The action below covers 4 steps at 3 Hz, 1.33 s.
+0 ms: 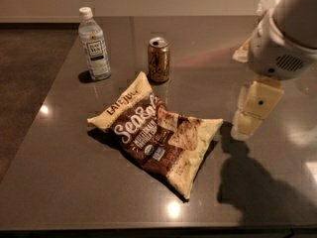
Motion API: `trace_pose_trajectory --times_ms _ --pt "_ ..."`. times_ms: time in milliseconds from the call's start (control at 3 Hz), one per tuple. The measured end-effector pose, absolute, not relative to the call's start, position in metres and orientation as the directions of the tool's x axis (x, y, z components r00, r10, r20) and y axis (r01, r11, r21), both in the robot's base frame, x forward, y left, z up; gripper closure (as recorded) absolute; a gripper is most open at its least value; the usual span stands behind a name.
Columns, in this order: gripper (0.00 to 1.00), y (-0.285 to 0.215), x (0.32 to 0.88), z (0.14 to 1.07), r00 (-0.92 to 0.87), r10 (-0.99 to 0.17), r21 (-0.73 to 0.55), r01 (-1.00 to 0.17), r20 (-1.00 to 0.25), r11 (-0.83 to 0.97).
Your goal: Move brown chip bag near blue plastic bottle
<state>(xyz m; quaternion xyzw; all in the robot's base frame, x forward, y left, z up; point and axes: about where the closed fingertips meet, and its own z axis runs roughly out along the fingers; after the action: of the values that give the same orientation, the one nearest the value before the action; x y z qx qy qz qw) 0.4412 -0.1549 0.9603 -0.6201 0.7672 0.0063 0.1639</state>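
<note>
The brown chip bag (156, 133) lies flat in the middle of the dark table, with white script lettering and cream-yellow edges. The blue plastic bottle (94, 46) stands upright at the back left, with a white cap and a white label, well apart from the bag. My gripper (246, 125) hangs from the white arm (285, 38) at the right. It points down, just right of the bag's right corner and well above the table. It holds nothing that I can see.
A golden-brown drink can (158, 59) stands upright between the bottle and the arm, just behind the bag. The glossy grey table (59, 182) has its left edge near the bottle. Crumpled white paper (266, 1) shows behind the arm at the back right.
</note>
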Motion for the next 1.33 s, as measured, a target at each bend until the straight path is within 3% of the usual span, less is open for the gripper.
trace_pose_trajectory --times_ms 667,1333 --pt "0.00 -0.068 0.436 0.925 -0.149 -0.945 -0.103 -0.977 -0.292 0.186" --pt "0.00 -0.007 0.436 0.883 -0.134 -0.954 -0.100 -0.981 -0.269 0.166"
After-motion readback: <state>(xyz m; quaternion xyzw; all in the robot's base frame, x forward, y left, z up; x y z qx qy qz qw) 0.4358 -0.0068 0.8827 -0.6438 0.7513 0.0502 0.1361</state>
